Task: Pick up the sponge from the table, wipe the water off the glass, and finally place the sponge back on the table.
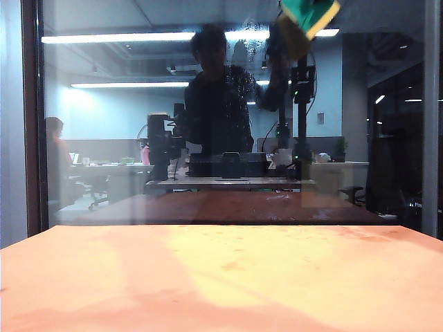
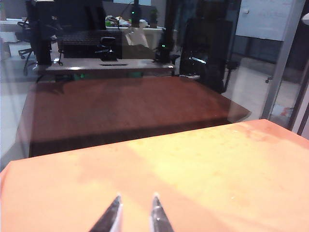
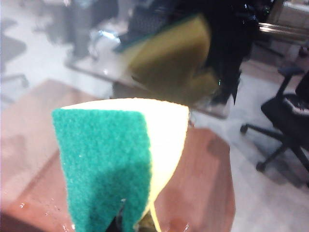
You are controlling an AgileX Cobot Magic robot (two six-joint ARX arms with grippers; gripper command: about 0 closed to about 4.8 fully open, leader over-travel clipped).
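Sponge (image 3: 120, 159): a small block with a coarse green scouring face over smooth pale cream foam. It is squeezed so the foam bows outward. In the exterior view it sits at the very top right of the frame (image 1: 309, 15), high above the tabletop and up against the pane, with only its lower part in frame.
Right gripper (image 3: 129, 223): clamped tight on the sponge's lower edge. Only the dark tips show beneath the green layer.
Left gripper (image 2: 136, 212): low over the near part of the table, carrying nothing. Its two slim, pointed fingers (image 2: 112, 216) stand slightly apart with a narrow gap between them.
Table (image 1: 221, 283): a broad, flat, matte orange-tan surface with a paler yellowish patch down the middle and faint darker blotches.
Glass (image 1: 104, 104): a large upright transparent pane with a dark frame at its left edge. It mirrors a dim office, ceiling light strips and a dark brown twin of the tabletop.
Water (image 1: 239, 72): fine whitish droplets and thin streaks speckled across the upper middle of the pane, left of the sponge.
Sponge's reflection (image 3: 174, 58): a dimmer, olive-toned twin just beyond the real one.
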